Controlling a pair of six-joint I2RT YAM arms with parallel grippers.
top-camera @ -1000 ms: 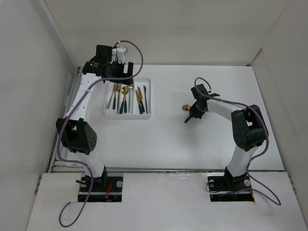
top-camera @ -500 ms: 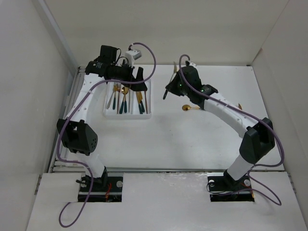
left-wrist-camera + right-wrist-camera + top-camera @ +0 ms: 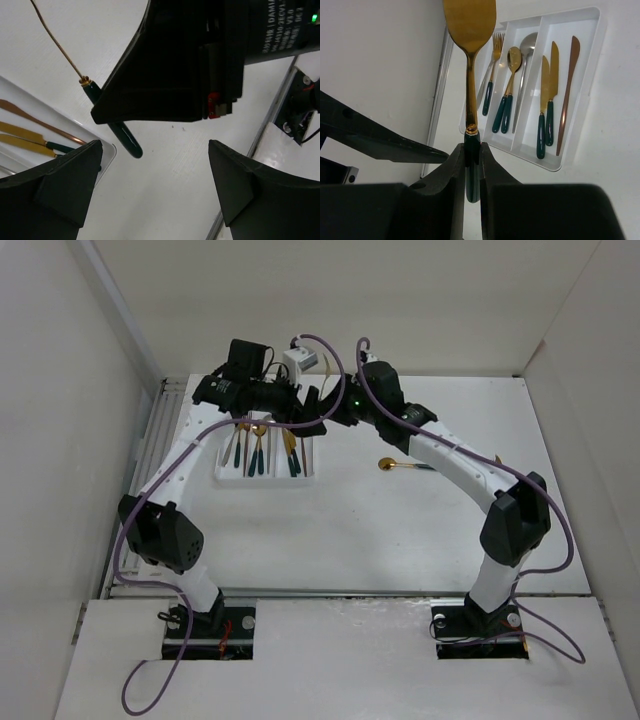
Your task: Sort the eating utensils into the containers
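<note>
My right gripper (image 3: pixel 472 150) is shut on the dark green handle of a gold utensil (image 3: pixel 470 60), whose wide gold head points up out of the frame. In the top view the right gripper (image 3: pixel 334 418) hovers by the far right corner of the white three-compartment tray (image 3: pixel 308 478). The tray (image 3: pixel 596 35) holds forks (image 3: pixel 491 70), spoons (image 3: pixel 510 75) and knives (image 3: pixel 547 90). My left gripper (image 3: pixel 157 185) is open and empty, close beside the right one (image 3: pixel 303 410). The held handle (image 3: pixel 120 135) shows below the right gripper's body.
A gold spoon with a dark handle (image 3: pixel 396 464) lies on the table right of the tray. White walls close in on the left, back and right. The two arms nearly touch above the tray's far edge.
My right arm has swung from mid-table to the tray's far right corner, carrying the utensil. My left gripper has moved right along the tray's far edge.
</note>
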